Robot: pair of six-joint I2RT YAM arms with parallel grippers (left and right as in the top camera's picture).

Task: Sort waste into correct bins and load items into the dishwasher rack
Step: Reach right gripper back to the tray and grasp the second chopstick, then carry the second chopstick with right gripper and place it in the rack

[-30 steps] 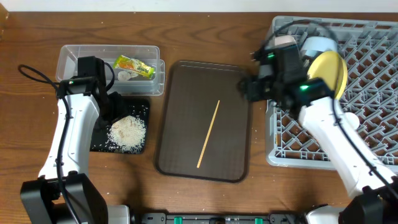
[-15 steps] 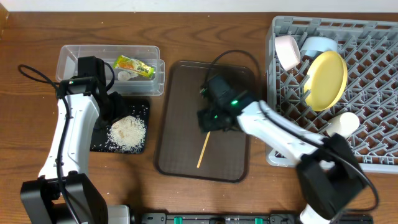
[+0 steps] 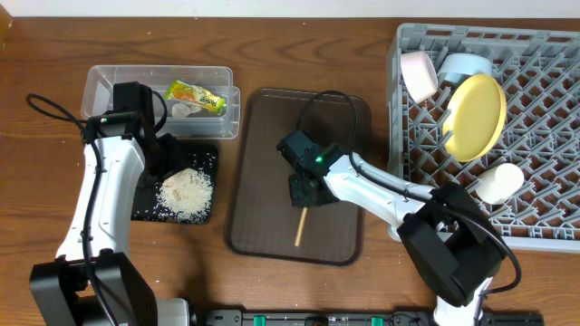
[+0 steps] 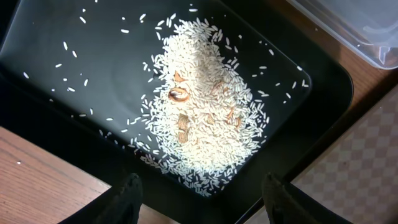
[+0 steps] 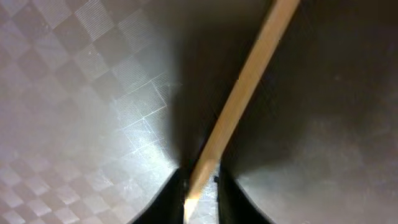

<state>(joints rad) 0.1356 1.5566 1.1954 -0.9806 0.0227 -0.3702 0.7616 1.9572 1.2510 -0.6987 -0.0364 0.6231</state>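
Note:
My right gripper (image 3: pixel 304 188) is down on the dark brown serving tray (image 3: pixel 263 163), its jaws closed round the middle of a thin wooden chopstick (image 3: pixel 300 226). In the right wrist view the chopstick (image 5: pixel 249 81) runs up from between the gripper (image 5: pixel 200 186). My left gripper (image 3: pixel 165 154) is open and empty over the black tray (image 3: pixel 204 158) of rice (image 3: pixel 186 188); it shows in the left wrist view (image 4: pixel 202 205) above the rice (image 4: pixel 205 112). The yellow-green wrapper (image 3: pixel 195 97) and the white scrap (image 3: pixel 181 110) lie in the clear tub (image 3: pixel 109 86).
The grey rack (image 3: pixel 399 181) at right holds the yellow plate (image 3: pixel 478 115) on edge, a pale pink bowl (image 3: pixel 417 74), a light blue bowl (image 3: pixel 462 65) and a pale cup (image 3: pixel 498 181). Only one chopstick shows. Brown bits lie among the rice.
My right arm swung from the rack's left edge to the brown tray, came down over the chopstick and closed on it; the chopstick shifted slightly. The left arm has not moved.

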